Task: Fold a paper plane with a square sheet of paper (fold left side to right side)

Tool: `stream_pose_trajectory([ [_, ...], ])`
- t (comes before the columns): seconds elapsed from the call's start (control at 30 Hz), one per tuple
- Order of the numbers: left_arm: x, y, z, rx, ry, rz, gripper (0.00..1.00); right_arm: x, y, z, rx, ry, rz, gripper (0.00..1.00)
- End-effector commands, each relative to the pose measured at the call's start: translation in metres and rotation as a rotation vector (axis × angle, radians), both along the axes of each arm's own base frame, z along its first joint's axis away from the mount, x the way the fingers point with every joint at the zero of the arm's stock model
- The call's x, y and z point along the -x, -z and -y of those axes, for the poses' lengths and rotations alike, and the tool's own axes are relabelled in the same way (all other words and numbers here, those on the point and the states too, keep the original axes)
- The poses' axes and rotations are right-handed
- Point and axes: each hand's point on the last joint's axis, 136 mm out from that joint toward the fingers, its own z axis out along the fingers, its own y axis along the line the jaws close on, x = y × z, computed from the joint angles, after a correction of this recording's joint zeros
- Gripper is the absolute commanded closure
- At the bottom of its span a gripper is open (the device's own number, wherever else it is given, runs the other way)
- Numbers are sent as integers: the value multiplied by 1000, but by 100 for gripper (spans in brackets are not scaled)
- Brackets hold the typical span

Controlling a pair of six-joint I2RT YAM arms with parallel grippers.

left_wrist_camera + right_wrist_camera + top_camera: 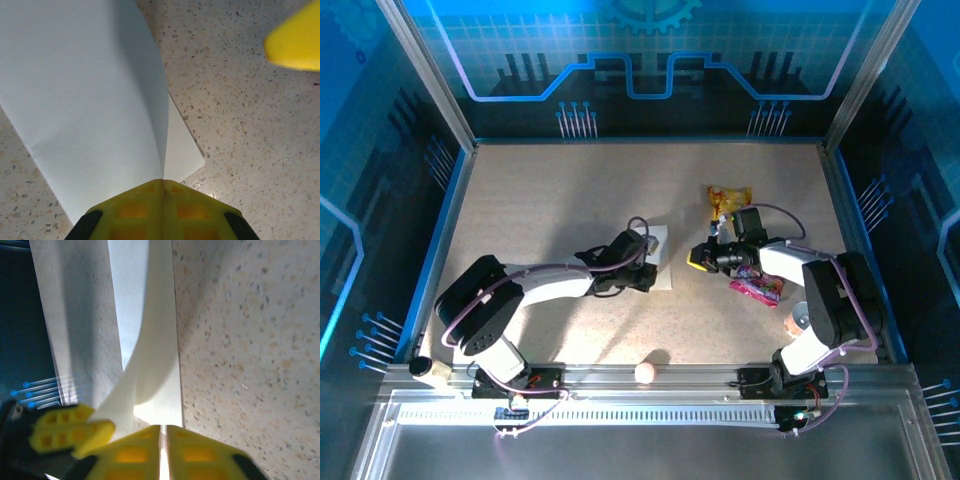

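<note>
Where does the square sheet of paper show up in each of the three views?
Top external: the square sheet of paper lies near the centre, at the left arm's tip.
Left wrist: upper left, narrowing to bottom centre.
Right wrist: pale strip up the middle.
Shared landmark: the left gripper, shut on the sheet; its yellow fingers sit lower left in the right wrist view.

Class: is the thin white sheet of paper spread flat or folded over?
Folded over: the white paper sheet has an upper layer pinched in the left gripper, jaws shut, above a lower corner on the speckled table.
</note>
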Motion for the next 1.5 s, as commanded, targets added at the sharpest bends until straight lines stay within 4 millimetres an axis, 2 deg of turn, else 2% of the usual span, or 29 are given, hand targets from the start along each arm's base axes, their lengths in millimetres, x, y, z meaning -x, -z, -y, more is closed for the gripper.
stream_pose_trajectory([
  [0.0, 3, -18, 11, 171, 25, -56, 100, 22, 3, -16, -30, -128, 19, 99],
  [0.27, 2, -11, 6, 187, 19, -97, 100, 34, 16, -43, -10, -244, 13, 100],
  [0.67, 3, -5, 1, 164, 21, -119, 100, 34, 30, -59, 20, -314, -9, 100],
  [0.9, 3, -5, 1, 177, 50, -133, 100, 38, 40, -57, 54, -332, -38, 100],
  [1.2, 13, -8, 3, 174, 156, -152, 100, 35, 20, -63, 3, -348, 35, 100],
  [1.47, 19, -18, 2, 195, 220, -142, 100, 32, 23, -67, -16, -362, 28, 100],
])
